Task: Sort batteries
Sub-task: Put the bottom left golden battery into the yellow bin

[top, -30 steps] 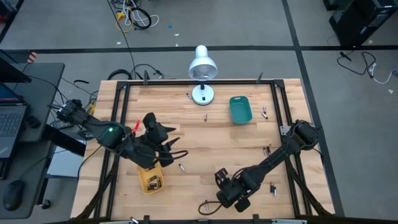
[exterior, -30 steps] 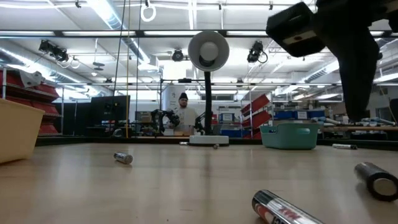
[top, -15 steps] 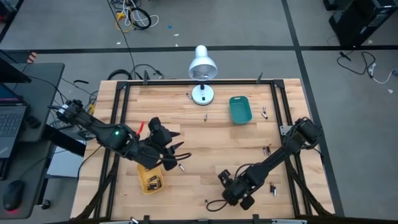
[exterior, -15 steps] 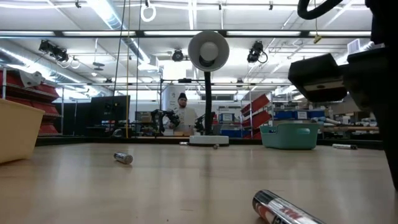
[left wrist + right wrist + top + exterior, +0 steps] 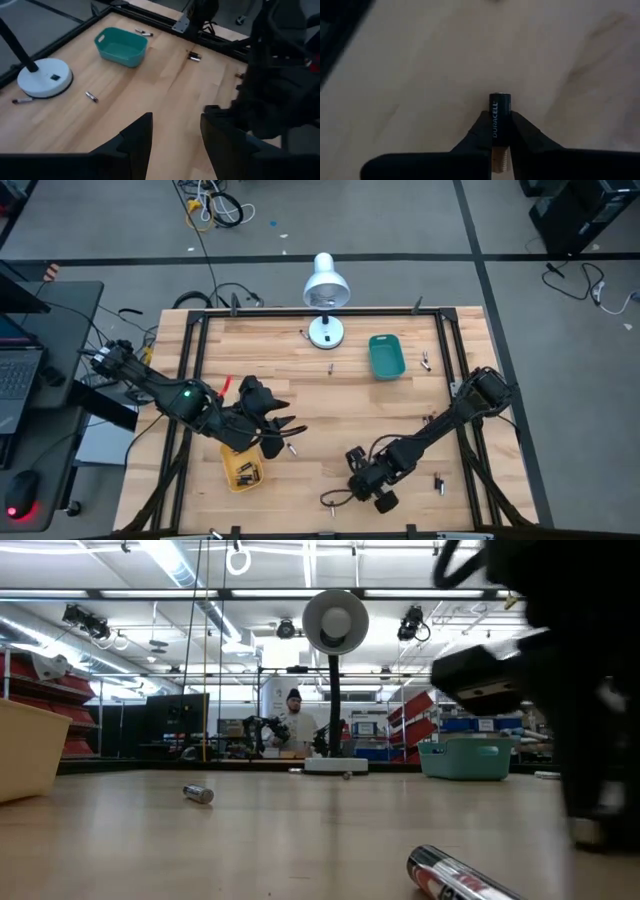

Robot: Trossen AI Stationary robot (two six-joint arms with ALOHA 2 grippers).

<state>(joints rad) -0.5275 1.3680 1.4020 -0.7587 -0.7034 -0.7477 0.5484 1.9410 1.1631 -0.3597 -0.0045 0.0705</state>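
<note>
Near the tabletop's point(image 5: 330, 410) front edge, the right claw point(image 5: 499, 145) is clamping a black-and-copper cylindrical Duracell battery point(image 5: 499, 127) between its fingers. Farther back on the left, the left claw point(image 5: 283, 430) is hanging with fingers apart beside the yellow plastic tray point(image 5: 243, 468). Beyond, a teal plastic tray point(image 5: 386, 356) is sitting near the white desk lamp point(image 5: 325, 290).

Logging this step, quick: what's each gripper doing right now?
Left gripper: open, holding nothing, above the table.
Right gripper: shut on a Duracell battery.
</note>
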